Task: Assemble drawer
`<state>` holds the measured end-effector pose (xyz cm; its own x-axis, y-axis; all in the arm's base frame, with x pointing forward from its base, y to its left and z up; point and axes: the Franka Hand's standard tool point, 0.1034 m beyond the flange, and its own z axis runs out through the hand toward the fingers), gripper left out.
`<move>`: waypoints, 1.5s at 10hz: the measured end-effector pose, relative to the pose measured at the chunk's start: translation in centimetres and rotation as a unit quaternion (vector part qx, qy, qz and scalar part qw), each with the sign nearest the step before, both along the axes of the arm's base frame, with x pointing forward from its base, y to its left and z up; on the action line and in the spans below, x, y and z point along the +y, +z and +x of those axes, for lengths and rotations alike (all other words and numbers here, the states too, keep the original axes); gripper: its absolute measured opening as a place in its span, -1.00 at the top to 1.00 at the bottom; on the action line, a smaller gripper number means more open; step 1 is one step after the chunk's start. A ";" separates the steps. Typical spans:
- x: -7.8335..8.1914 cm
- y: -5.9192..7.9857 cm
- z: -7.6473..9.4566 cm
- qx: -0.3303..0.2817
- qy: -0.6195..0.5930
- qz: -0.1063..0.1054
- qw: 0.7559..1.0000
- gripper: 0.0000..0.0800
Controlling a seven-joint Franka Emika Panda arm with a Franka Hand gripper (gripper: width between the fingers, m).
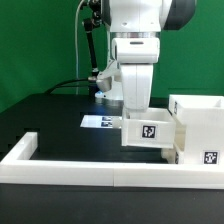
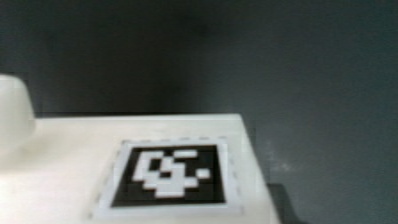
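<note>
In the exterior view my gripper (image 1: pixel 137 114) reaches down into a small white tray (image 1: pixel 148 133) with a black-and-white tag on its front. It holds the tray just off the exterior view's left side of the tall white casing (image 1: pixel 196 112). The fingers are hidden by the tray's walls. A second tag (image 1: pixel 210 157) shows low on the casing's front; I cannot tell whether it sits on the casing or on a second tray. The wrist view shows the held tray's white face (image 2: pixel 71 150) and its tag (image 2: pixel 169 172) very close, with no fingers in sight.
The marker board (image 1: pixel 100 122) lies flat on the black table (image 1: pixel 50 115) behind the tray. A long low white wall (image 1: pixel 80 166) runs along the table's front, with a short arm (image 1: pixel 25 146) turning back at the exterior view's left. A black cable (image 1: pixel 65 87) crosses the back.
</note>
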<state>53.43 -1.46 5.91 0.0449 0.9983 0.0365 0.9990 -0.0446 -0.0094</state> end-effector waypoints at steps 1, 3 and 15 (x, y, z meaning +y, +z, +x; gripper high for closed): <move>0.2 0.0 0.1 0.000 0.001 0.001 1.000 0.89; 0.4 -0.4 0.1 0.001 0.002 0.003 1.000 0.89; 1.1 -0.3 0.5 -0.012 -0.007 0.004 1.000 0.89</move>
<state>53.88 -0.39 5.59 0.0580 0.9973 0.0455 0.9982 -0.0587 0.0133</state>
